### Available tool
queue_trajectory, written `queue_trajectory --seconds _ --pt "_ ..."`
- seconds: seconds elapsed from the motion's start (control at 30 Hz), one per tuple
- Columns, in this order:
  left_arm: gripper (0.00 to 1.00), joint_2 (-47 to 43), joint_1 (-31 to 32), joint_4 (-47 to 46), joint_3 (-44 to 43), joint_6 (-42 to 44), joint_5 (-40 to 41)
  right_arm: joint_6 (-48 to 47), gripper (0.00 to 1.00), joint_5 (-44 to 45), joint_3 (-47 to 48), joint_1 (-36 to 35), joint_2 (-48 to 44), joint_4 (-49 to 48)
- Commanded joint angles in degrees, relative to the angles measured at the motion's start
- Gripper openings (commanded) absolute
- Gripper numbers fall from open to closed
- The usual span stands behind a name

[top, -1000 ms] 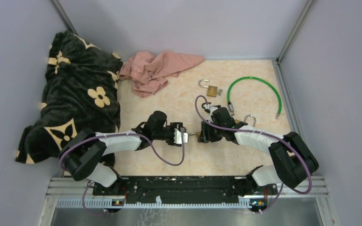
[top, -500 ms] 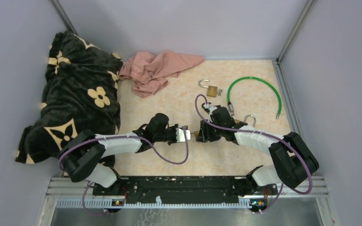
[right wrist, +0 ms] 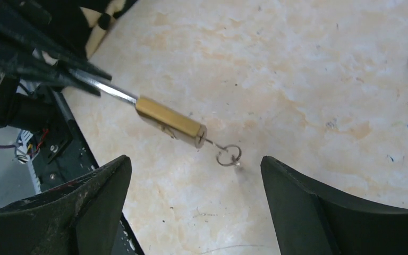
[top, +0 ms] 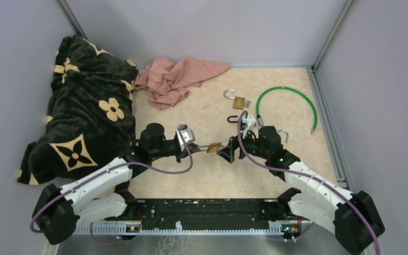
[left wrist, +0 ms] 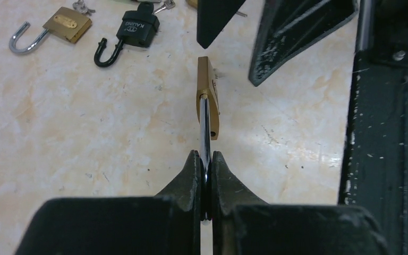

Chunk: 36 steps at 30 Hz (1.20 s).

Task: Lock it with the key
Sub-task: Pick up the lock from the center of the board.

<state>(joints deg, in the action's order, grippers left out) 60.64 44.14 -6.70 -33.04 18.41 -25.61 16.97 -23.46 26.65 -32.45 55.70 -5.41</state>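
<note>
Brass padlock (top: 214,147) held off the table at the centre of the top view, key (right wrist: 215,146) in its end.
I see my left gripper (left wrist: 204,159) clamped on its shackle (left wrist: 204,122); my right gripper (right wrist: 194,172) gapes wide just beside it.

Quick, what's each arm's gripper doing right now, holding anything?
Left gripper: closed on the shackle of the brass padlock.
Right gripper: open, holding nothing; the key sticks out of the padlock between its jaws.
</note>
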Motion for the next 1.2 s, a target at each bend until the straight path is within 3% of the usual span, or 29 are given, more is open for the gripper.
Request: queue_trajectory --seconds 0.0,0.2,0.43,0.87,1.0,1.17 --pt "0.00 -8.37 -7.40 -2.21 0.07 -13.67 -11.54 -1.89 0.91 -8.33 -6.18 0.53 -5.41 -19.05" --pt "0.00 -19.26 -11.69 -13.03 7.11 -25.88 -19.83 1.24 0.96 -18.38 -10.50 0.41 -4.21 -42.40" --pt "0.00 -25.59 -12.85 -20.13 13.11 -31.08 -21.91 -0.32 0.92 -22.72 -1.27 -2.78 4.59 -38.39" --pt "0.00 -27.33 -13.27 -23.65 14.58 -34.50 -21.66 2.03 0.45 -29.52 -0.26 -6.25 8.01 -41.93" --pt "0.00 -27.16 -13.20 -25.25 14.79 -35.26 -21.84 3.93 0.38 -30.93 0.59 -6.55 8.17 -43.20" --pt "0.00 -26.47 -13.16 -25.47 14.14 -35.93 -22.93 4.25 0.11 -31.74 1.38 -7.01 8.46 -42.33"
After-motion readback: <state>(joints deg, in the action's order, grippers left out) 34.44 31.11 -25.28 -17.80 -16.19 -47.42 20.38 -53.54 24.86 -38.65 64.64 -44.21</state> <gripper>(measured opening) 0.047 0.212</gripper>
